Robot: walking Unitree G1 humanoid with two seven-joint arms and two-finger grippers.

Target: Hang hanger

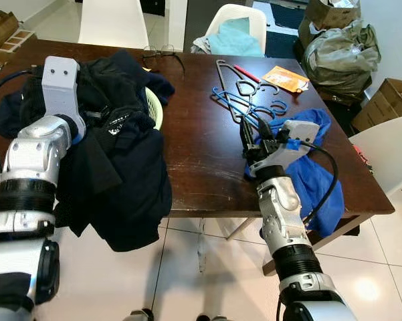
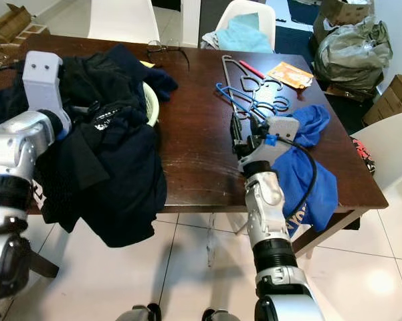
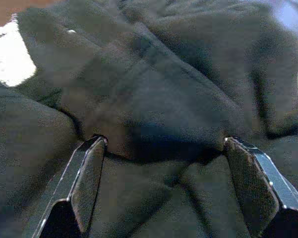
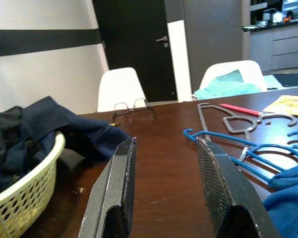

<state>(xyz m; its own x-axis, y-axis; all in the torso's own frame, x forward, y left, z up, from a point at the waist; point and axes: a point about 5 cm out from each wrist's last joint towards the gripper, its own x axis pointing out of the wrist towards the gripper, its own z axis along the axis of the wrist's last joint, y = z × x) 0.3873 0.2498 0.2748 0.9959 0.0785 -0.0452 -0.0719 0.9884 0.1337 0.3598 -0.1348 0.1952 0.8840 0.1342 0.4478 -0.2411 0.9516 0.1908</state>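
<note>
Several hangers lie in a heap on the dark wooden table (image 1: 194,147): a grey one (image 1: 222,73) and blue ones (image 1: 235,101). My right gripper (image 1: 245,137) rests low over the table just short of the blue hangers, open, with nothing between its fingers (image 4: 119,188). In the right wrist view the blue hanger (image 4: 223,141) lies just beyond the right-hand fingertip. My left gripper (image 3: 164,144) is open, pressed into a pile of dark clothes (image 1: 114,140) heaped over a pale yellow basket (image 1: 154,107).
A blue cloth (image 1: 314,177) hangs off the table edge beside my right arm. Glasses (image 1: 162,52) and an orange packet (image 1: 284,78) lie at the table's far side. White chairs (image 1: 237,27) stand around it; bags (image 1: 341,50) and boxes (image 1: 384,100) sit at the right.
</note>
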